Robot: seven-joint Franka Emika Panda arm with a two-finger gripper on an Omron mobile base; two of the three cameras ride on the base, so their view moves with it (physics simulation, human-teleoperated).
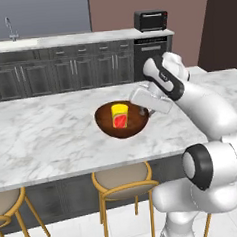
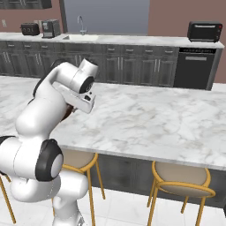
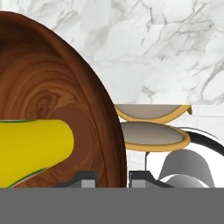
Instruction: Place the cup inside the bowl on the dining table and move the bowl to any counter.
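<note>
The dark wooden bowl (image 1: 122, 128) is held in my gripper above the marble dining table (image 1: 41, 131), near its middle. Inside it stands the yellow cup (image 1: 120, 115), upright with its red mark facing me. My gripper (image 1: 144, 110) reaches down at the bowl's right rim. In the hand view the bowl's wall (image 3: 65, 87) runs between the two fingertips, which stand close on either side of it, so the gripper (image 3: 113, 179) is shut on the rim. The cup (image 3: 30, 148) shows in the hand view as a yellow shape at the lower left, inside the bowl.
Gold-framed stools (image 1: 124, 179) line the table's near side. Behind the table runs the marble counter (image 1: 85, 38) over dark cabinets, with a sink (image 1: 15, 43) and a black toaster oven (image 1: 151, 20). A coffee machine (image 2: 50, 28) and a toaster (image 2: 30, 29) stand at the counter's far left.
</note>
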